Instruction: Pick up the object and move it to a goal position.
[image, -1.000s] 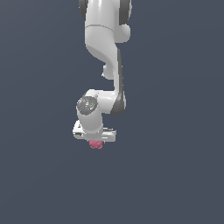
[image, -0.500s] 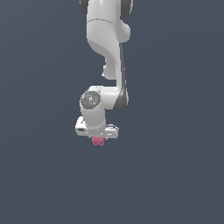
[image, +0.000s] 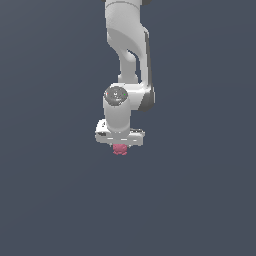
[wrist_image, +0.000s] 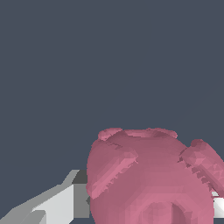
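Flat slate-grey filled both views, with no edge, counter or goal marker to be made out. Against it the white arm (image: 127, 60) came down from the top of the exterior view and bent to the gripper (image: 120, 146), which pointed downward. Tucked directly under the gripper was the object (image: 120, 149), a small pink-red lump, only partly showing. In the wrist view the object (wrist_image: 151, 177) loomed close, with a pale finger (wrist_image: 52, 205) pressed to one flank and a sliver of another at the opposite side, so the gripper was spread wide around it. Judging by its size, it was probably light. Its knobbly, ridged surface looked rigid as rendered, and such bumps would likely give uneven contact, so it might twist or slip. The broad middle, between the ridges, seemed the soundest place to hold.
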